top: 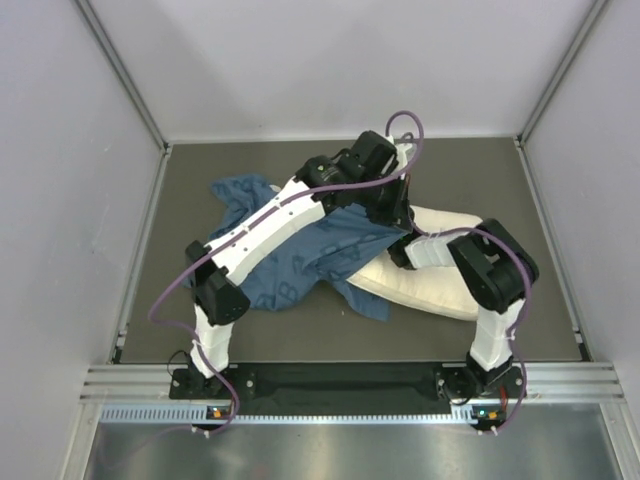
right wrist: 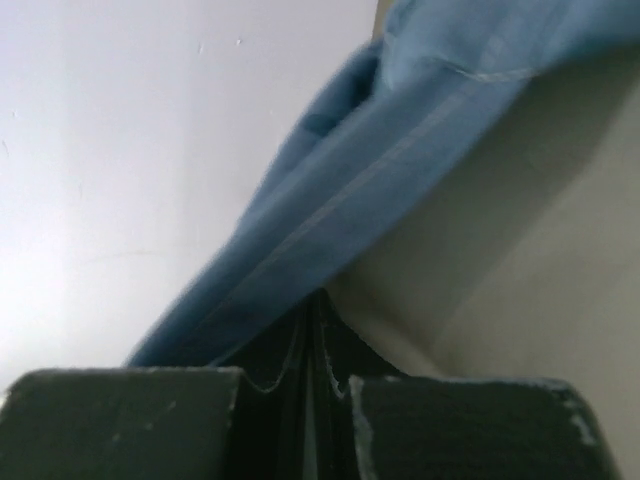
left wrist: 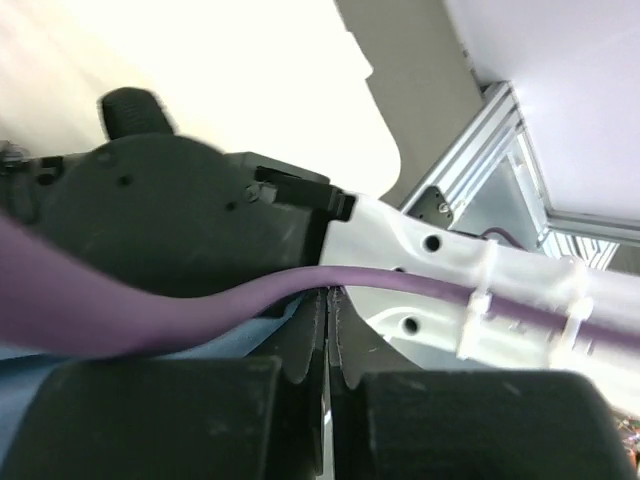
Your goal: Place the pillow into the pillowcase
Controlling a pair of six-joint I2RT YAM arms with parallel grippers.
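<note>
Bench (top: pixel 500 190) of grey matting carries the crumpled blue pillowcase (top: pixel 300 265) at its middle, one edge draped over the cream pillow (top: pixel 430 285) just right of it, while the right fingers (right wrist: pixel 460 425) are clamped on its blue hem and the left fingers (left wrist: pixel 150 420) are pressed together, their hold unclear.

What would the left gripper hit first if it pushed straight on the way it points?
Most likely the right arm's black wrist housing, with the purple cable across it, just beyond the shut left gripper. The pillow lies behind. Depth is hard to judge.
</note>
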